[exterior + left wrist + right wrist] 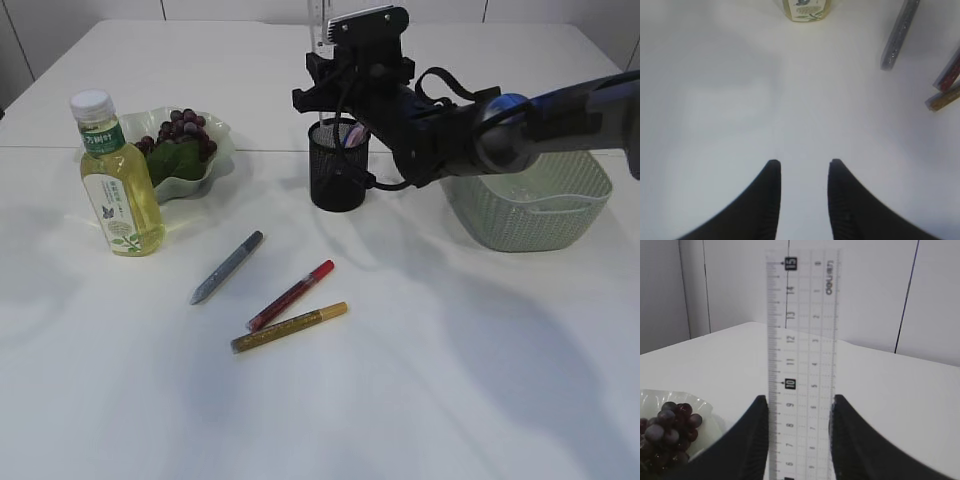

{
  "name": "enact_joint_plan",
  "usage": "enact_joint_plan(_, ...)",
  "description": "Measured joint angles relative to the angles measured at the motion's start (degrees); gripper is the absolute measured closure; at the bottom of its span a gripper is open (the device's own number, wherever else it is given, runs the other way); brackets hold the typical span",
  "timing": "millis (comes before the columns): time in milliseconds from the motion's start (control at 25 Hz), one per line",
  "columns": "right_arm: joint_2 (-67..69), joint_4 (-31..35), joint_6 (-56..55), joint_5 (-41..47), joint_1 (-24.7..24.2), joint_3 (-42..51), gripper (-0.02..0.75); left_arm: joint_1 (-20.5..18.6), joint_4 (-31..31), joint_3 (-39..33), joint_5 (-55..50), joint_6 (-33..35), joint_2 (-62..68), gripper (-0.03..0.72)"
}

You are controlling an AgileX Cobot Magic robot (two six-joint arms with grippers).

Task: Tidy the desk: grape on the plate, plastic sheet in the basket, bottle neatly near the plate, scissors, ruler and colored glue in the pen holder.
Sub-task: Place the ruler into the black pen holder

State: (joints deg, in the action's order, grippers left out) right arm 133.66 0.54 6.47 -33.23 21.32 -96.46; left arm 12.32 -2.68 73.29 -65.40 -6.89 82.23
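The right gripper (799, 440) clamps a clear plastic ruler (802, 355) between its two black fingers (756, 440), which press on the ruler's long edges. The ruler stands upright and rises well above the fingertips. In the exterior view this gripper (345, 45) hangs directly over the black mesh pen holder (338, 165), and the ruler (320, 25) shows as a thin pale strip at the gripper's upper left. Something pink sits inside the holder, but what it is cannot be told.

To the right of the gripper and lower stands the pale green basket (530, 205), behind the right arm. To its left, a wavy-edged glass plate (195, 150) carries a bunch of dark grapes (180, 135). Just left of and in front of the plate stands a bottle (115, 175) of yellow drink with a white cap.

Below the pen holder, three glitter glue pens lie on the white table (450, 380): a silver one (226, 267), a red one (290, 296) and a gold one (288, 328). The red and gold lie close together.

The left gripper (804, 167) hovers over bare table, its jaws narrowly parted with nothing between them. Ahead of it is the base of the bottle (806, 10); ahead to its right are the silver pen (899, 35), the red pen (950, 72) and the gold pen (944, 99).
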Motion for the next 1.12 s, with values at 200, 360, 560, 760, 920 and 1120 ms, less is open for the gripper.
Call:
enact_joint_plan(200,1.94,0.00,0.10,-1.79,-0.04,0.00,0.440,0.00,0.00,0.00,0.15,0.00,0.04,0.449)
enact_joint_plan(360,2.99,0.00,0.10,-2.42,-0.04,0.00,0.440,0.00,0.00,0.00,0.15,0.00,0.04,0.449)
enact_joint_plan(560,3.00,0.12,0.10,-3.00,-0.04,0.00,0.440,0.00,0.00,0.00,0.15,0.00,0.04,0.449)
enact_joint_plan(760,3.00,0.33,0.10,-3.10,-0.04,0.00,0.440,0.00,0.00,0.00,0.15,0.00,0.04,0.449)
enact_joint_plan(920,3.00,0.46,0.10,-3.10,-0.04,0.00,0.437,0.00,0.00,0.00,0.15,0.00,0.04,0.449)
enact_joint_plan(1120,3.00,0.46,0.10,-0.87,-0.04,0.00,0.399,0.00,0.00,0.00,0.15,0.00,0.04,0.449)
